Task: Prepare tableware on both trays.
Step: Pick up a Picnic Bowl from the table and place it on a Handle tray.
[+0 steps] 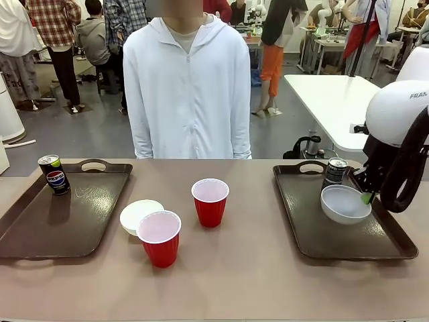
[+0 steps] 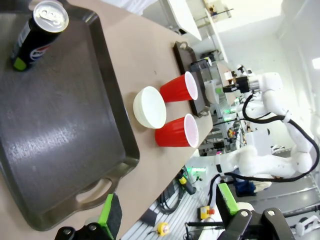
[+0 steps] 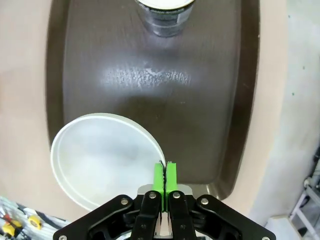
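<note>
My right gripper (image 1: 367, 196) (image 3: 164, 176) is shut on the rim of a white bowl (image 1: 344, 204) (image 3: 102, 157), held tilted just over the right tray (image 1: 301, 225) (image 3: 210, 100). A dark can (image 1: 334, 173) (image 3: 165, 17) stands at that tray's far end. The left tray (image 1: 67, 218) (image 2: 65, 130) carries a Pepsi can (image 1: 53, 174) (image 2: 37, 32) at its far corner. Between the trays stand two red cups (image 1: 159, 238) (image 1: 210, 201) and a second white bowl (image 1: 139, 215) (image 2: 150, 106). My left gripper (image 2: 170, 210) hangs open outside the front view.
A person in a white hooded jacket (image 1: 186, 87) stands at the table's far edge, hands out of sight. The brown tabletop (image 1: 248, 268) is bare along the front. A white table (image 1: 332, 100) stands behind on the right.
</note>
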